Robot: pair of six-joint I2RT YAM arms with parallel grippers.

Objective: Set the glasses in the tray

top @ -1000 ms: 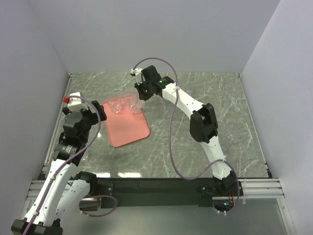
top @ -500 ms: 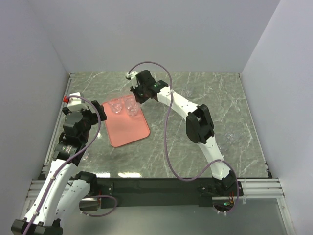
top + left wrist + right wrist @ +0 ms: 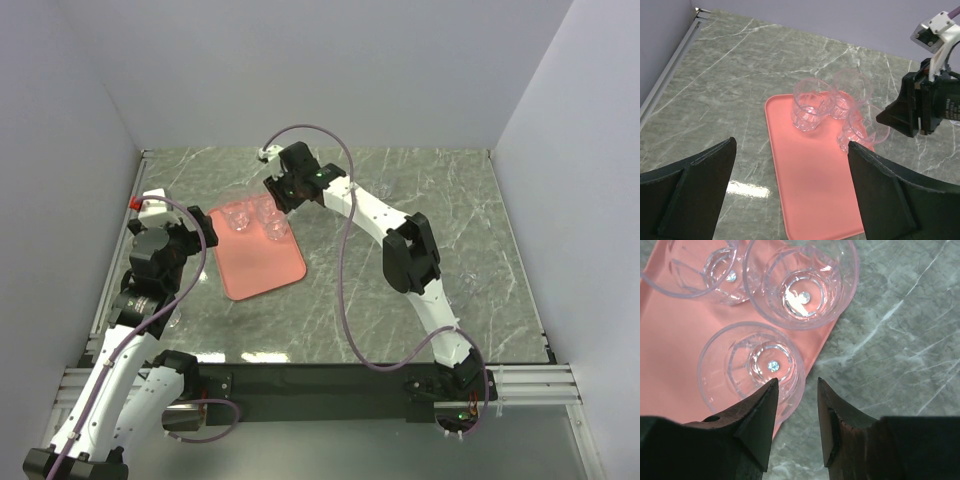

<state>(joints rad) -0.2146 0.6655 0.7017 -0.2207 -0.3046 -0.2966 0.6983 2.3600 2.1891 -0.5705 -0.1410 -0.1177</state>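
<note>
The salmon-pink tray (image 3: 262, 265) lies left of centre, also seen in the left wrist view (image 3: 812, 195). Three clear glasses stand upright at its far end (image 3: 240, 221) (image 3: 265, 211) (image 3: 277, 231). My right gripper (image 3: 796, 382) hovers open over the nearest glass (image 3: 751, 366). One fingertip (image 3: 765, 400) is above that glass's inside and the other is outside, with the rim loose in the gap. My left gripper (image 3: 791, 145) stands wide open and empty, high above the table, just left of the tray. A faint glass (image 3: 468, 284) stands on the table at the right.
The grey marbled table (image 3: 350, 300) is boxed in by pale walls on three sides. The right arm (image 3: 410, 250) reaches diagonally across the middle. Another faint glass (image 3: 173, 321) seems to stand by the left arm. The nearest glass sits at the tray's right edge (image 3: 832, 337).
My right gripper moved slightly left over the tray's far end, then its jaws parted. The left arm has not moved.
</note>
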